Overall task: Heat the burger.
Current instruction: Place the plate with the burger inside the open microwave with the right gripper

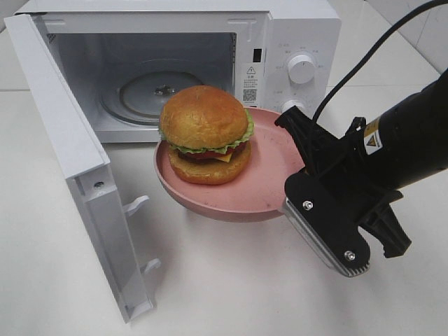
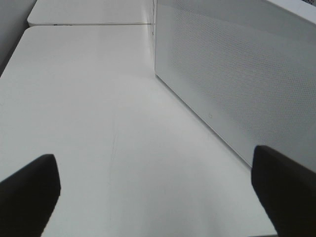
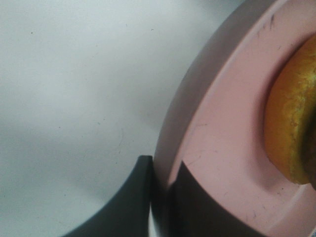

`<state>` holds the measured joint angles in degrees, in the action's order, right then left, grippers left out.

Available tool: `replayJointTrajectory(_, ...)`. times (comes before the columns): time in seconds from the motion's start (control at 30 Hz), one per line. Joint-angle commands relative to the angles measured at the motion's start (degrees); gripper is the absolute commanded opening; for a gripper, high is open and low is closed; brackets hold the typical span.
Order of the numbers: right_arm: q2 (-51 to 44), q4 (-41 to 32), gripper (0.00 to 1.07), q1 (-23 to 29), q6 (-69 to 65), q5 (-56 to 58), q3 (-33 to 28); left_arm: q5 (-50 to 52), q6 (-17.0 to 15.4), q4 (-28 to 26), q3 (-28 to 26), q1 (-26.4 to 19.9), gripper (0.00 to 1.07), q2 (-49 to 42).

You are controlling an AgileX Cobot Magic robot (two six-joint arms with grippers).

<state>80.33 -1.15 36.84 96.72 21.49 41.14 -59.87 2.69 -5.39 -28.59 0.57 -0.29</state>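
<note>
The burger [image 1: 204, 133], with a golden bun, lettuce and cheese, sits on a round pink plate [image 1: 238, 196]. The plate hangs a little above the table, just in front of the open microwave [image 1: 294, 42]. My right gripper [image 1: 289, 198] is shut on the plate's near right rim. The right wrist view shows its fingers [image 3: 133, 197] pinching the plate's rim [image 3: 222, 148], with the burger's bun edge [image 3: 291, 128] beyond. My left gripper [image 2: 157, 170] is open and empty over bare table beside the microwave door [image 2: 237, 74]; it is out of the exterior high view.
The microwave door [image 1: 70, 161] swings out to the left toward the table's front. Inside the cavity lies a glass turntable [image 1: 150, 91]. Control knobs [image 1: 301, 68] are on the right panel. A black cable [image 1: 364, 63] runs above the right arm.
</note>
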Motion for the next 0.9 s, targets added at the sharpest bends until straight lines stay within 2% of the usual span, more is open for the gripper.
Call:
replayJointTrajectory(0.03,-0.97,-0.74,0.0,-0.17,0.57,-4.7,0.97,0.46,-0.11,-0.17,0.11,0.17,1.01,-1.26)
replayJointTrajectory(0.47,-0.4,-0.57,0.0,-0.17,0.46,-5.9,1.38,0.46,-0.11,-0.17,0.11,0.17,1.01,-1.26)
replayJointTrajectory(0.9,8.02,-0.57,0.01,-0.17,-2.01,-5.79,9.68,0.46,-0.11,-0.11,0.11,0.17,1.01,-1.26)
